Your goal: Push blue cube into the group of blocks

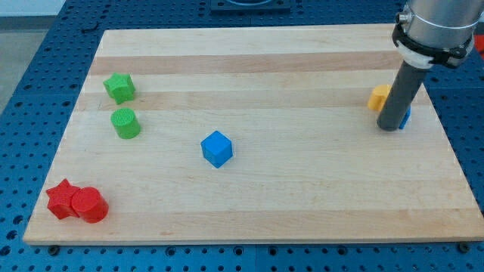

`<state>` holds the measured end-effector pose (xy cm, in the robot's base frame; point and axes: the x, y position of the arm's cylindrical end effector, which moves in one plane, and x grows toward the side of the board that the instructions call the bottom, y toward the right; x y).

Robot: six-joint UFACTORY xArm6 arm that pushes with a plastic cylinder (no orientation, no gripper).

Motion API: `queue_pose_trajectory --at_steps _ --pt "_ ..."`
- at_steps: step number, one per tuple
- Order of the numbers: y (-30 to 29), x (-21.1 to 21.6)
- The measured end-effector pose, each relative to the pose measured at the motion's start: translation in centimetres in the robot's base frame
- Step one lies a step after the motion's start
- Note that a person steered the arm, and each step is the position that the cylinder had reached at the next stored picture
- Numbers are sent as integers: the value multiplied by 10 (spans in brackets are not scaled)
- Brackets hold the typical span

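A blue cube [217, 148] sits alone near the middle of the wooden board [249, 196]. My tip [389, 127] is far to its right, near the board's right edge. It stands right against a yellow block [379, 97] on its upper left and a second blue block [406, 118], mostly hidden behind the rod. At the view's left are a green star-like block [119, 88] and a green cylinder [125, 123]. At the bottom left a red star-like block [60, 199] touches a red cylinder [89, 205].
The board lies on a blue perforated table [30, 68]. The arm's grey body [435, 26] hangs over the board's top right corner.
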<state>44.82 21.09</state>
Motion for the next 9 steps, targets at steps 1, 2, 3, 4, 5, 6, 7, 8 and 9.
queue_pose_trajectory --at_steps 1,2,3,4,5,6,7,8,9 --pt "-8 19" --pt "-25 44" --pt "-88 48" --pt "-125 49" --pt "-131 79" --pt "-186 95" --pt "-239 95" --pt "-286 88" --pt "-310 68"
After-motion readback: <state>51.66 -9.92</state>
